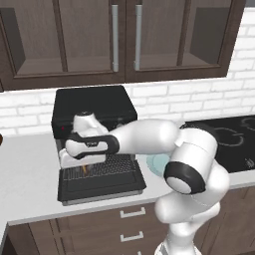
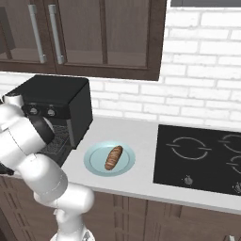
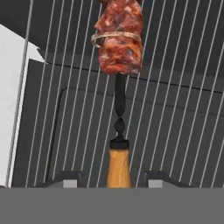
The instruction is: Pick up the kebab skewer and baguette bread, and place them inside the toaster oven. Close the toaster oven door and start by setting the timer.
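The kebab skewer (image 3: 119, 39) lies on the wire rack (image 3: 175, 109) of the toaster oven (image 1: 94, 110), red meat chunks toward the back and its wooden handle (image 3: 118, 168) between my fingertips. My gripper (image 3: 118, 180) is open, with a gap on each side of the handle. In the left base view the gripper (image 1: 85, 167) hangs low over the rack, above the lowered toaster oven door (image 1: 99, 187). The baguette bread (image 2: 113, 157) rests on a pale blue plate (image 2: 96, 165) to the right of the toaster oven (image 2: 66, 101).
A black cooktop (image 2: 202, 157) is set into the counter to the right of the plate. Dark wall cabinets (image 1: 119, 40) hang above the oven. Two silver knobs (image 2: 51, 112) show on the oven's front panel. The white counter (image 1: 30, 169) extends left of the oven.
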